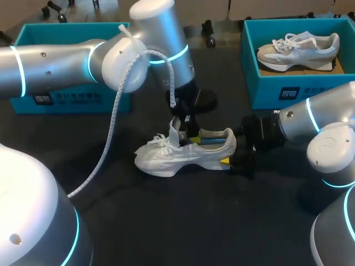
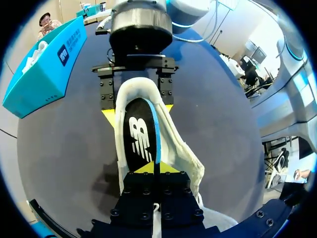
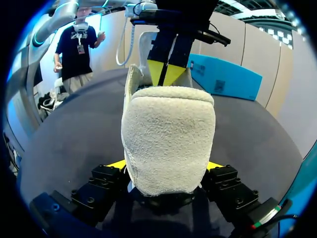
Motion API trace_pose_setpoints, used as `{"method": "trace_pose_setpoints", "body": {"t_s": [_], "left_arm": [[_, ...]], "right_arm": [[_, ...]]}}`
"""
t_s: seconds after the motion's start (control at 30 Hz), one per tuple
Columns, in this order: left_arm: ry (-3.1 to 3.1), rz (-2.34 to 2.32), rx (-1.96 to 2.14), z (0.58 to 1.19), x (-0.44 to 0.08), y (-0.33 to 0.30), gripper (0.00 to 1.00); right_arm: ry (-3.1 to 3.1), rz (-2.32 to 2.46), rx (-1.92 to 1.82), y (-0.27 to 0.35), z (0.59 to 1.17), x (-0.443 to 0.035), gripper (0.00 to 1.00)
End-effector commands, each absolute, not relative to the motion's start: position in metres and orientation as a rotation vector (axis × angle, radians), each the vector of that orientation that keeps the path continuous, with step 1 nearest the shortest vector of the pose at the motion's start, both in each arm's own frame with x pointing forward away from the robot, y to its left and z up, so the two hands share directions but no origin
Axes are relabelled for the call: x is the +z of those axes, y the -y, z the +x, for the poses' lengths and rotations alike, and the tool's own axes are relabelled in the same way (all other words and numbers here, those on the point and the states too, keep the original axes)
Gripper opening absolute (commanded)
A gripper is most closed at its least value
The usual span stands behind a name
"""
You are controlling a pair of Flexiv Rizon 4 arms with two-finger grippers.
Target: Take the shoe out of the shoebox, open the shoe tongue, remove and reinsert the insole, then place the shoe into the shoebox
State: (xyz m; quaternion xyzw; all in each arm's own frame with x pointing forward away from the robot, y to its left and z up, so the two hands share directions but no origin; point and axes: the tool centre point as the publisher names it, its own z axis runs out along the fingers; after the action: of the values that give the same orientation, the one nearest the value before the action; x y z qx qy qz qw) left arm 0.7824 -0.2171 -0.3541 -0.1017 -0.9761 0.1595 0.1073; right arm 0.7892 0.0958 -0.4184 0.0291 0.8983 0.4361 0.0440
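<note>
The left hand is pinched on the dark insole inside the white shoe. The right hand clamps the shoe's heel from both sides. The shoe stands on the dark surface, between the left shoebox and the right shoebox.

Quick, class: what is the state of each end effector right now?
Left end effector: closed, pinching the insole of the white shoe.
Right end effector: closed on the white shoe's heel.
</note>
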Motion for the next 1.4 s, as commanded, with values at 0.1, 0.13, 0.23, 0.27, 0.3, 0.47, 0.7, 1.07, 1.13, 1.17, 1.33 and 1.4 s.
{"method": "trace_pose_setpoints", "body": {"t_s": [0.1, 0.13, 0.23, 0.27, 0.3, 0.47, 0.7, 1.07, 1.13, 1.17, 1.33, 1.4], "left_arm": [[2.865, -0.294, 0.511, 0.781, -0.343, 0.21, 0.0], [2.861, -0.292, 0.52, 0.781, -0.341, 0.211, 0.0], [2.843, -0.293, 0.55, 0.779, -0.335, 0.213, 0.0], [2.841, -0.295, 0.561, 0.778, -0.334, 0.214, 0.0], [2.833, -0.298, 0.579, 0.776, -0.331, 0.214, 0.0], [2.818, -0.302, 0.624, 0.772, -0.322, 0.215, 0.0], [2.819, -0.311, 0.671, 0.769, -0.313, 0.212, 0.0], [2.824, -0.3, 0.705, 0.767, -0.307, 0.216, 0.0], [2.821, -0.309, 0.702, 0.765, -0.307, 0.223, 0.0], [2.818, -0.311, 0.703, 0.764, -0.308, 0.225, 0.0], [2.809, -0.325, 0.697, 0.76, -0.31, 0.234, 0.0], [2.811, -0.324, 0.694, 0.761, -0.311, 0.234, 0.0]], "right_arm": [[-2.746, 0.091, 1.326, -0.099, 0.79, -0.422, 0.0], [-2.746, 0.091, 1.326, -0.099, 0.79, -0.422, 0.0], [-2.746, 0.091, 1.326, -0.099, 0.79, -0.422, 0.0], [-2.746, 0.091, 1.326, -0.099, 0.79, -0.422, 0.0], [-2.746, 0.091, 1.326, -0.099, 0.79, -0.422, 0.0], [-2.746, 0.091, 1.326, -0.099, 0.79, -0.422, 0.0], [-2.746, 0.091, 1.326, -0.099, 0.79, -0.422, 0.0], [-2.746, 0.091, 1.326, -0.099, 0.79, -0.422, 0.0], [-2.746, 0.091, 1.326, -0.099, 0.79, -0.422, 0.0], [-2.746, 0.091, 1.326, -0.099, 0.79, -0.422, 0.0], [-2.746, 0.091, 1.326, -0.099, 0.79, -0.422, 0.0], [-2.746, 0.091, 1.326, -0.099, 0.79, -0.422, 0.0]]}}
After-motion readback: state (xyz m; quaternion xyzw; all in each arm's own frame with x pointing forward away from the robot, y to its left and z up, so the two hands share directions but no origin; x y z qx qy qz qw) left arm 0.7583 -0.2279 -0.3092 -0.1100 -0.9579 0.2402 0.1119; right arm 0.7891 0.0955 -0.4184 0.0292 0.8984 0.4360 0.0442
